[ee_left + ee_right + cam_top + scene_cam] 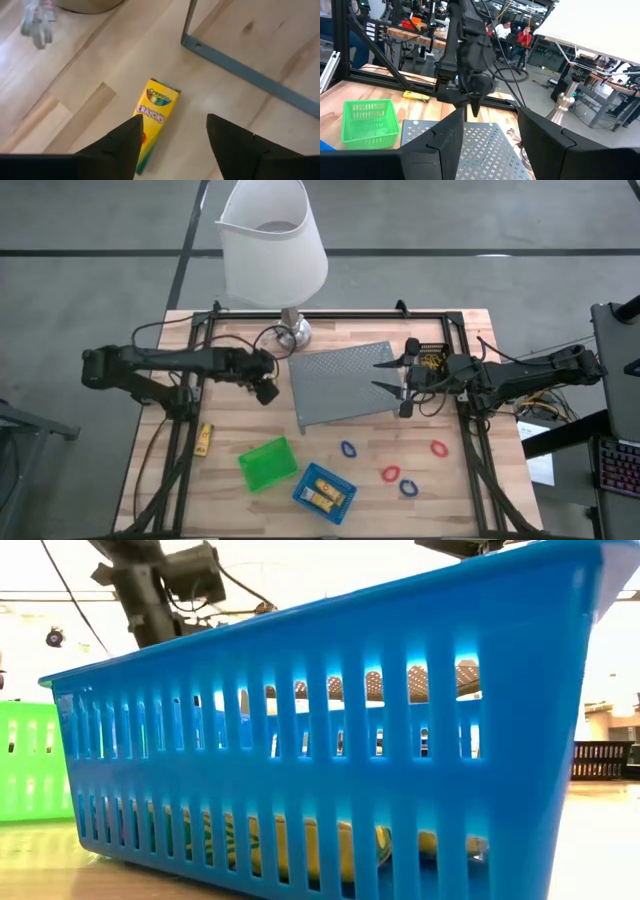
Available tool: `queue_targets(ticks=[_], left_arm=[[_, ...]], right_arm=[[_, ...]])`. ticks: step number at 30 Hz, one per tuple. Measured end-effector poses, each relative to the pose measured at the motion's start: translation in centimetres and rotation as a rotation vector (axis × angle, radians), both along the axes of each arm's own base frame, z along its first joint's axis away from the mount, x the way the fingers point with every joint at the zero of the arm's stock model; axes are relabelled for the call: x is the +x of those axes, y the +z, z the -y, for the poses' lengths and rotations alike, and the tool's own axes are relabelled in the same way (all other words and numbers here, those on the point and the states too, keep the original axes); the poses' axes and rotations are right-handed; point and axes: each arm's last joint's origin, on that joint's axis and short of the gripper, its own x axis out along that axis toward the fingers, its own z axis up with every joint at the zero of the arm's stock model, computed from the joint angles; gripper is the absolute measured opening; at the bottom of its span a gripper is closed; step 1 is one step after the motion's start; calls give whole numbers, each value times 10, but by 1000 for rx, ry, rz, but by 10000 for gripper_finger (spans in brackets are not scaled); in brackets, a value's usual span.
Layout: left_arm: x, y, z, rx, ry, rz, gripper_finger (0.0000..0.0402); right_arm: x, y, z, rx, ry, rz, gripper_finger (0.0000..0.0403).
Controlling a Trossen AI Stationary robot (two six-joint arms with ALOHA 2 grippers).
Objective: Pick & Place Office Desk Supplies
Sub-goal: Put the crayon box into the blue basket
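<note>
From above, a wooden table (240,500) is carrying a green bin (267,464), a blue bin (323,488) and a crayon box (203,439).

At table height, the blue bin is filling the frame.

Left wrist: the left gripper (172,137), fingers wide apart, is hovering empty over the crayon box.

Right wrist: the right gripper (489,132), partly open and empty, is facing a workshop with seated people (512,33).

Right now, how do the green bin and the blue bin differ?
The green bin looks empty; the blue bin holds yellow boxes. The green bin lies closer to the crayon box on the table's left side; the blue bin lies closer to the red and blue loops. In the low view only the green bin's edge shows, while the blue bin fills the picture. Both are slotted plastic bins.
</note>
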Motion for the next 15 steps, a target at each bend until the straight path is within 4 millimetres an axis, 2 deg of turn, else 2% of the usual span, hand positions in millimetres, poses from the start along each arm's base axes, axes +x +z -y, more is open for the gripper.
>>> queue_targets(ticks=[6, 15], left_arm=[[-12, -17, -15, 11, -140, -77, 254], [-18, -34, -15, 42, -234, -89, 274]], right_arm=[[0, 0, 0, 0, 0, 0, 185], [0, 0, 0, 0, 0, 0, 185]])
